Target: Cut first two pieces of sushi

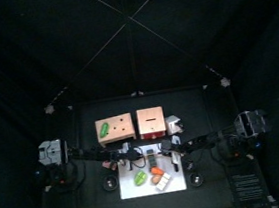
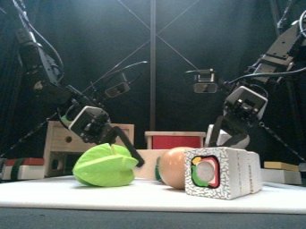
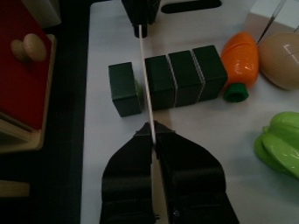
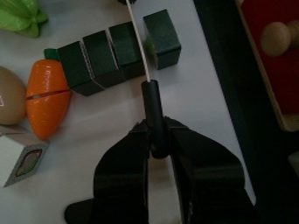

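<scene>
Knife [image 4: 145, 52], thin blade with black handle [image 4: 151, 105]: handle clamped between the jaws of the right claw [image 4: 153, 144], blade running straight out ahead of it. Left claw [image 3: 156, 149]: jaws pressed together on the blade's other end, so the knife spans from one claw to the other.

Sushi roll [image 3: 170, 79], dark green, four blocks in a row on the white cutting board [image 3: 105, 131]: directly under the blade, just beyond both claws. End piece [image 3: 125, 89] stands apart from the other three [image 3: 187, 75], which touch each other; the blade lies over the gap between them.

Toy carrot [image 3: 239, 59], orange with green tip: just beside the far end of the roll. Toy egg [image 3: 281, 66], pale: beyond the carrot. Green leafy toy [image 3: 281, 144]: off to the side of the left claw. Patterned white block [image 2: 223, 173]: near the board's front edge, beside the egg.

Wooden boxes [image 1: 115, 128]: on the table [image 1: 217, 179], behind the board, past both claws.
</scene>
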`<state>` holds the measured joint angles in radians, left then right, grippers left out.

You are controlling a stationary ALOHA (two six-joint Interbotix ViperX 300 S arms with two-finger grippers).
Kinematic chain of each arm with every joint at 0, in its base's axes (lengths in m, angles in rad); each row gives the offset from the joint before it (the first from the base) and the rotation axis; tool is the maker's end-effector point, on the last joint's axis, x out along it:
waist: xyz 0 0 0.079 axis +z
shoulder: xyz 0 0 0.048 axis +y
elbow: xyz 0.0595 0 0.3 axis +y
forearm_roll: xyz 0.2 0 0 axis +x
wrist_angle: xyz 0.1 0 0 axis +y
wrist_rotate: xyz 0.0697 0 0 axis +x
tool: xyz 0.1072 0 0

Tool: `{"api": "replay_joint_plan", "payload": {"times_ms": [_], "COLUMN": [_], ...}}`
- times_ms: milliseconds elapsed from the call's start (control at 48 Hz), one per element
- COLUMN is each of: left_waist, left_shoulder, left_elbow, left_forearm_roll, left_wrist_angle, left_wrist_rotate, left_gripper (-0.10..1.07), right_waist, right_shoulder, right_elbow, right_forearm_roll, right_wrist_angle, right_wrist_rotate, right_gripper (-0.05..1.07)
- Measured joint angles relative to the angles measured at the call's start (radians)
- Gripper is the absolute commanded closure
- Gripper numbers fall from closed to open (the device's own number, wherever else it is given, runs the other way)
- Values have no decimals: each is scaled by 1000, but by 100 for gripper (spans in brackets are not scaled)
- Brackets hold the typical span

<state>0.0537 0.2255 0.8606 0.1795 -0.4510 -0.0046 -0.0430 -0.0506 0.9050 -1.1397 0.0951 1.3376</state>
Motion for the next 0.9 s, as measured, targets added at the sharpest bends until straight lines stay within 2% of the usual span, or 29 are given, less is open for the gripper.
{"api": "replay_joint_plan", "payload": {"times_ms": [188,438,646,896], "left_waist": [11,23,28,28], "left_shoulder": [2,-2,-52,-130], "left_elbow": [0,-3,3,17], "left_forearm_roll": [0,3,5,9], "left_wrist_angle": [0,0,11,31], "left_wrist_rotate": [0,0,3,3], "left_gripper": [62,62,62,62], "right_waist": [2,2,2,12], "right_shoulder": [-2,-2,-17,-95], "right_elbow": [-8,-14,-21,-20], "right_forearm_roll": [5,6,8,9], "right_wrist_angle": [57,69,71,80], "right_wrist_rotate": [0,-2,-2,-2], "right_gripper": [66,68,68,68]}}
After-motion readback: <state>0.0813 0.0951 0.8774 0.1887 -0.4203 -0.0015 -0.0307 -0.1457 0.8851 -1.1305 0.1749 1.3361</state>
